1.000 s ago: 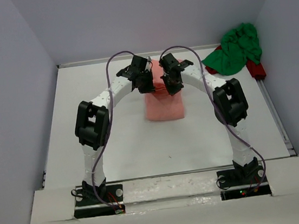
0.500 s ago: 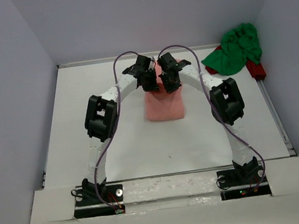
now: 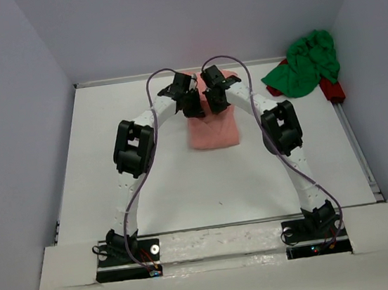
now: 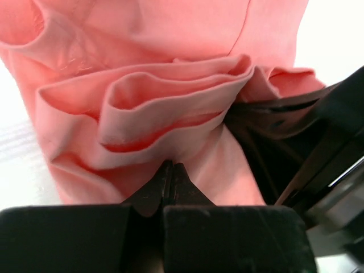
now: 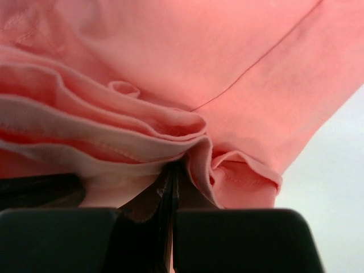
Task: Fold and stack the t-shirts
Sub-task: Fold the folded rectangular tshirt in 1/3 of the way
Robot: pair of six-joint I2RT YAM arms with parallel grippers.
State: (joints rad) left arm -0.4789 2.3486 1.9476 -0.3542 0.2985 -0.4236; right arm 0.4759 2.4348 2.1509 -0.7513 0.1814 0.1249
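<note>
The salmon pink t-shirt [image 3: 213,130] lies folded into a narrow rectangle in the middle of the table, its far part under both wrists. My left gripper [image 3: 193,108] and right gripper [image 3: 215,102] hang close together over it. In the left wrist view the left gripper [image 4: 172,166] is shut, with bunched pink folds [image 4: 170,108] pinched at its tips. In the right wrist view the right gripper [image 5: 172,166] is shut on layered pink hems [image 5: 114,142]. The bright green t-shirt [image 3: 304,64] lies crumpled at the far right.
A red object [image 3: 332,90] sticks out from under the green t-shirt by the right wall. White walls close in the table on the left, back and right. The arm bases stand at the near edge [image 3: 220,241].
Both grippers have moved down toward the table, staying shut. The pink t-shirt's near edge has shifted slightly away from the bases.
</note>
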